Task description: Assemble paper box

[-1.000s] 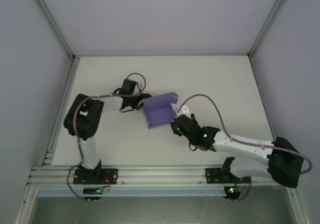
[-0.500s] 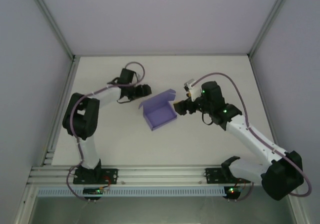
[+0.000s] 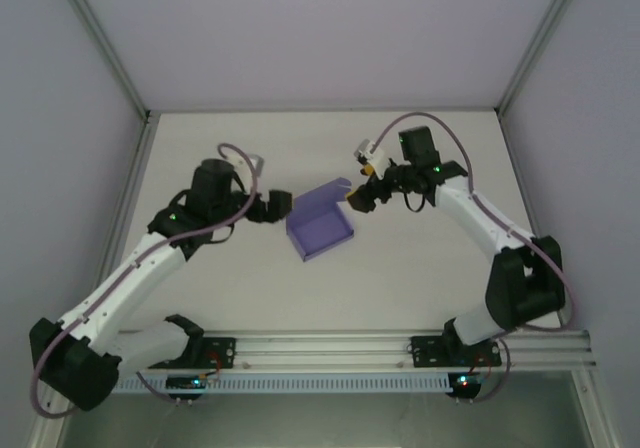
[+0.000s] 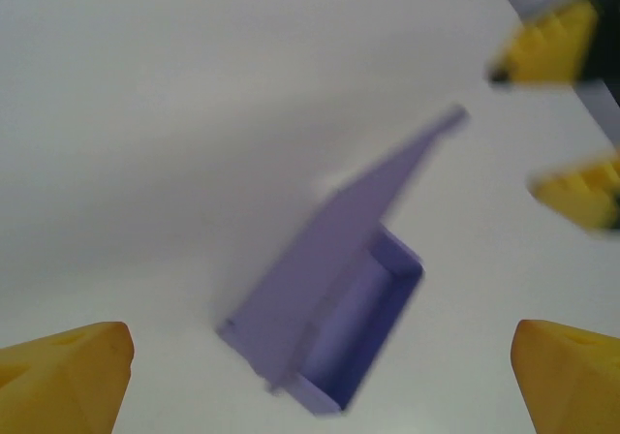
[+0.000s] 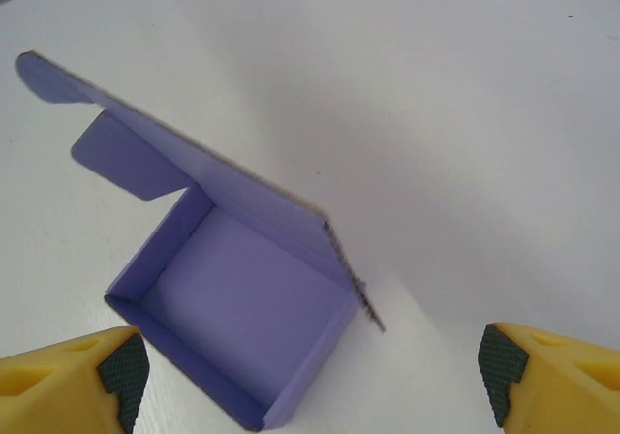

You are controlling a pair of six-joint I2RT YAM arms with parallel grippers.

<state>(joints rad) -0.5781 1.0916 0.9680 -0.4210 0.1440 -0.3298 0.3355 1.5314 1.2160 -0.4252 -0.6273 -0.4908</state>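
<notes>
Top external view: the white table (image 3: 420, 268) carries the lilac paper box (image 3: 320, 230) near its centre. The box is formed into an open tray, with the lid flap standing tilted along the far side. The left gripper (image 3: 283, 206) sits just beside its left edge, the right gripper (image 3: 357, 198) just beside the flap's right end. Wrist views show both sets of jaws spread wide, gripping nothing.
</notes>
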